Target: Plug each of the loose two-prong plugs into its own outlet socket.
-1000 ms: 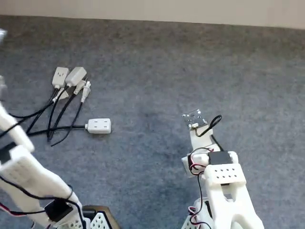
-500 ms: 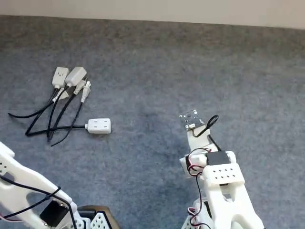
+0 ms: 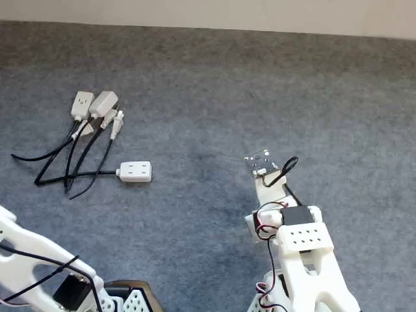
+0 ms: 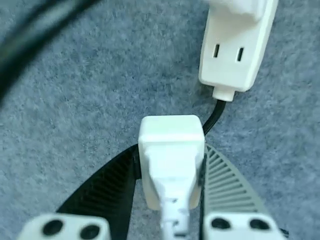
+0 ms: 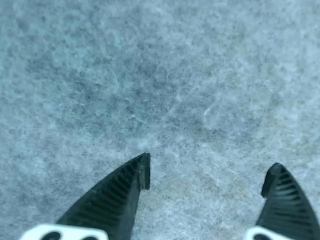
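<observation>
The left gripper (image 4: 171,150) clamps a white plug (image 4: 170,165), whose front edge sits just short of a two-slot socket (image 4: 232,50). The right gripper (image 5: 209,165) gapes wide above grey carpet (image 5: 150,75). In the high view, cords (image 3: 71,156) lie at the left of the frame, and carpet stretches across the centre and right.

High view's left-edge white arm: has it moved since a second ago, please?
Yes. The white arm withdrew down toward the bottom edge, away from the black cords.
</observation>
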